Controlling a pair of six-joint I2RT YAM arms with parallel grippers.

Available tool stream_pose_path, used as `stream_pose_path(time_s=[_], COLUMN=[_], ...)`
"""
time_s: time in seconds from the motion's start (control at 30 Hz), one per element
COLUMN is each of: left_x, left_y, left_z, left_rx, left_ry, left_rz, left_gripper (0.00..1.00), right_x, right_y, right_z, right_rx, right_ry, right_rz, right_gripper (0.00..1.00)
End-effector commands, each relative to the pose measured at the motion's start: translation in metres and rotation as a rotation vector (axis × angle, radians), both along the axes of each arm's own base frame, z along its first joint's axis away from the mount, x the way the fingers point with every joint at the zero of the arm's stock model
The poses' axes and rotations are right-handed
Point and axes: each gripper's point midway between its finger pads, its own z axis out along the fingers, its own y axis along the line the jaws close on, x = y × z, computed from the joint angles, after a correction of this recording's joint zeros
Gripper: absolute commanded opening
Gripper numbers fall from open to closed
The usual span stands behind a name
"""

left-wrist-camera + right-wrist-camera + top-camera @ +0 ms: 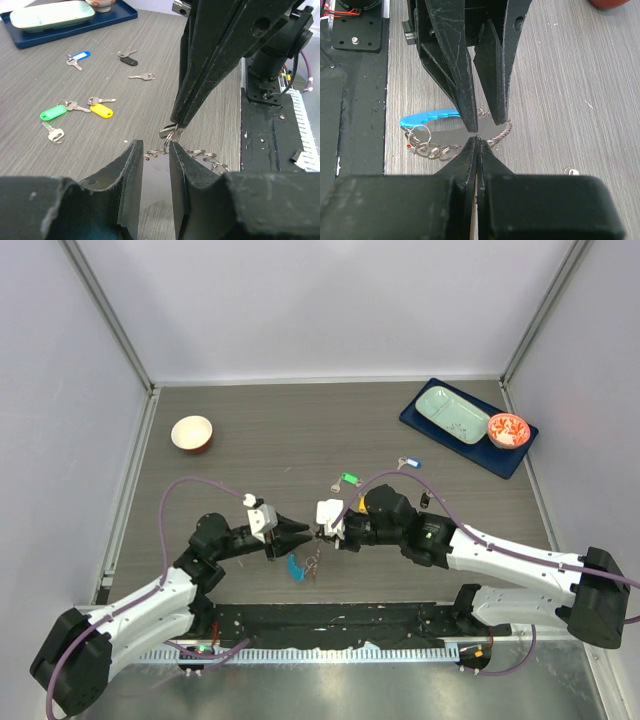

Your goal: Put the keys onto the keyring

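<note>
The keyring (306, 566), a loop of grey chain and wire rings with a blue strap (427, 117), hangs in the air between the arms. My right gripper (476, 137) is shut on one thin wire ring of it, lifted; it shows from above in the left wrist view (171, 131). My left gripper (154, 147) is open, its tips on either side of that ring just below the right gripper's tips. Loose keys lie farther back: green tag (52, 113), yellow tag (101, 109), blue tag (79, 55), black head (128, 60), plain silver (142, 76).
A white bowl (192, 432) stands at the back left. A dark blue tray (515, 462) at the back right holds a pale green dish (452, 415) and a red-and-white bowl (507, 429). A black base plate (330, 620) runs along the near edge.
</note>
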Motion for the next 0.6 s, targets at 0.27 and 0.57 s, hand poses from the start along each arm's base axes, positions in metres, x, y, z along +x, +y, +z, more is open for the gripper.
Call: stream_pose_path(time_s=[0.27,0.57], left_x=[0.000,0.003], left_y=[-0.011,-0.013], left_z=[0.007,0.005], left_rx=[0.030,0.048], left_ry=[-0.034,-0.029], left_rz=[-0.048,-0.009], left_gripper=[0.26,0.13], right_x=[0.003,0.002], right_y=[0.013,0.013], right_z=[0.037,0.038], right_rx=[0.087,0.095], right_ry=[-0.049,-0.047], right_rz=[0.019,0.018], right_gripper=[0.01,0.01])
